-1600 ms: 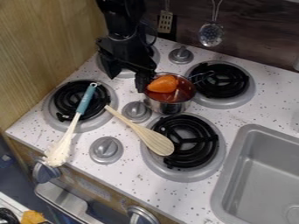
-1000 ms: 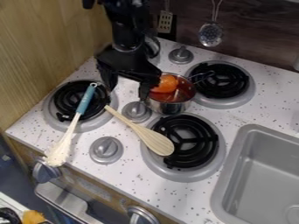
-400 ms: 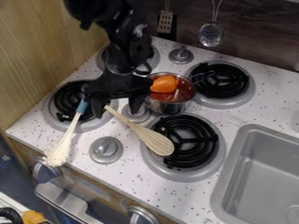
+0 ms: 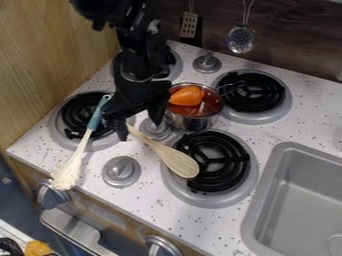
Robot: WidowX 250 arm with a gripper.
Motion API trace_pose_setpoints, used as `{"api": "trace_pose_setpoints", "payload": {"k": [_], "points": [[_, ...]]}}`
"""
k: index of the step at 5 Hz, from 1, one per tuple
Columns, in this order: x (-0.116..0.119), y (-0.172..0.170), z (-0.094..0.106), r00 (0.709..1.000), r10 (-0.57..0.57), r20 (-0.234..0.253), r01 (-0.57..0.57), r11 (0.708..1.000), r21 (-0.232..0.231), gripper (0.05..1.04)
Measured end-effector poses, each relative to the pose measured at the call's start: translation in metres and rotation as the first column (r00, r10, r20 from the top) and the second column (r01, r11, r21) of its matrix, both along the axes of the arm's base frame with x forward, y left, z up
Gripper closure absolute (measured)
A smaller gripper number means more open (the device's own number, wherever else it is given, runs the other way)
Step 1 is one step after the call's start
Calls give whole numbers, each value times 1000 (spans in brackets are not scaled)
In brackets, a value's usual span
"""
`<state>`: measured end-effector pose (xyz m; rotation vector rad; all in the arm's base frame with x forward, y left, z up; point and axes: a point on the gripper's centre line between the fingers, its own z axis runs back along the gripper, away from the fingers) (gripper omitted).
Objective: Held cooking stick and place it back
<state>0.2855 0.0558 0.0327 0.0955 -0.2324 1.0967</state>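
The gripper [image 4: 140,128] is open over the left middle of the stove, its two fingers apart on either side of the handle's upper end of a wooden cooking stick [image 4: 178,161]. That stick slants down to the right, its broad head lying over the edge of the front right burner. Whether either finger touches it, I cannot tell. A second stick with a blue handle and a whitish head [image 4: 67,175] lies across the left burner, left of the gripper; its handle is close to the left finger.
A metal pot [image 4: 194,121] holding an orange item [image 4: 187,96] stands right of the gripper. Knobs [image 4: 121,171] rise between the burners. A grey sink [image 4: 267,200] is at the right, and a wooden wall [image 4: 53,50] at the left.
From beside the pot, the gripper has moved left and toward the camera, then turned a lot, and now straddles the wooden stick's handle end. Both sticks and the pot look unmoved.
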Motion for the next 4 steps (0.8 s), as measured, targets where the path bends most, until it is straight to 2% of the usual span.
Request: {"api": "trace_pose_setpoints", "payload": {"k": [2, 3, 4], "points": [[2, 9, -9, 997, 71, -23, -72, 995, -71, 83], [5, 10, -9, 996, 95, 6, -94, 993, -74, 83], [4, 8, -14, 995, 101, 5, -100, 991, -85, 83]]}}
